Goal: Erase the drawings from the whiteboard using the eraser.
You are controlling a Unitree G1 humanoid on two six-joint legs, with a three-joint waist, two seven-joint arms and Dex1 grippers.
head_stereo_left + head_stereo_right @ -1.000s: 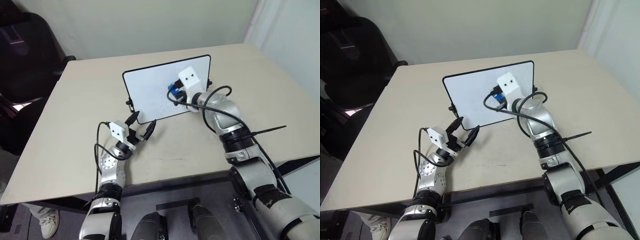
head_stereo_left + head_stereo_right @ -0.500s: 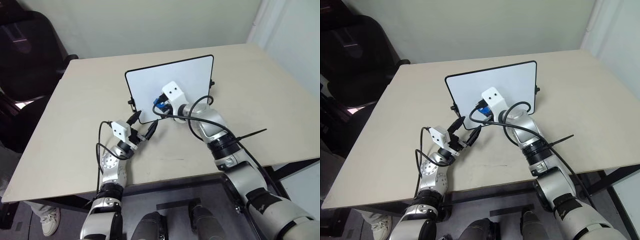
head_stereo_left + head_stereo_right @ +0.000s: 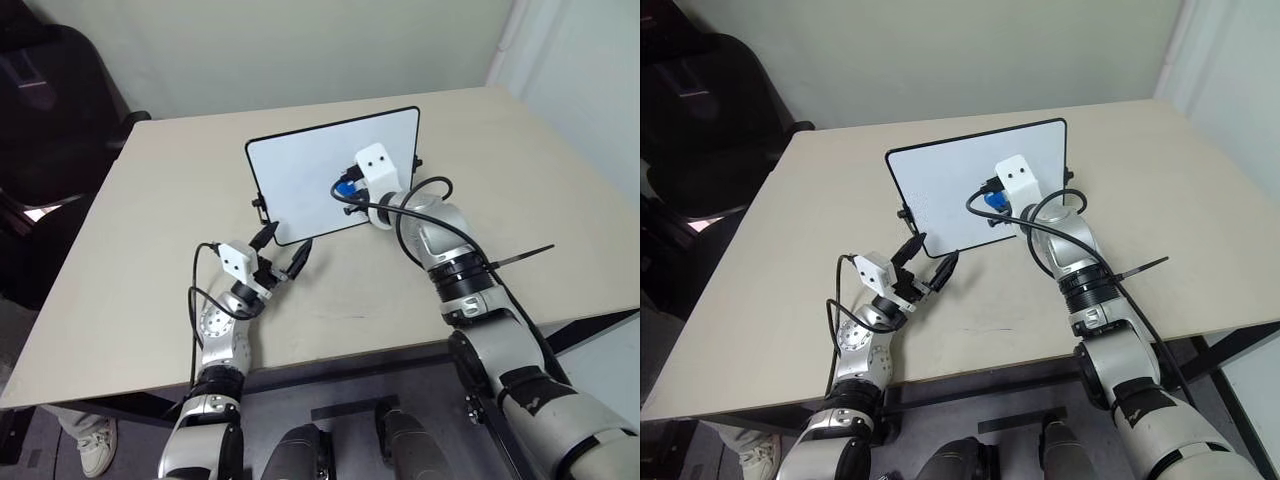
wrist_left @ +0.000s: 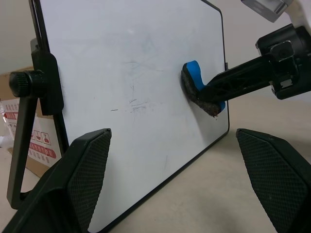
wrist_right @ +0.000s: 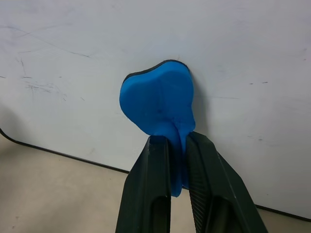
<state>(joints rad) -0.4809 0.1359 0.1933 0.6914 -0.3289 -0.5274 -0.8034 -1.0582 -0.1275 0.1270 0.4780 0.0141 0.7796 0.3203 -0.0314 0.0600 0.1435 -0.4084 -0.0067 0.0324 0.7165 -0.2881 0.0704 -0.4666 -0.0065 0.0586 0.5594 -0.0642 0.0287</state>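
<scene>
The whiteboard [image 3: 300, 180] stands upright near the middle of the table, white with a thin black frame. My right gripper [image 5: 176, 145] is shut on the blue eraser [image 5: 158, 99] and presses its dark felt side flat against the right half of the board. The eraser [image 4: 192, 77] also appears from the side, touching the board. Of the drawings [image 4: 137, 103], faint thin marker lines lie left of the eraser. My left gripper [image 3: 287, 242] hangs open in front of the board's lower left corner, holding nothing.
The beige table [image 3: 150, 250] has bare room all around the board. A black chair [image 3: 50, 100] stands past the table's left edge. Behind the board's stand lies a cardboard box [image 4: 29, 141]. A black cable tie [image 3: 525, 257] sticks out from my right forearm.
My right gripper swept the eraser down and to the left across the board, then back to the right. The left arm has kept still.
</scene>
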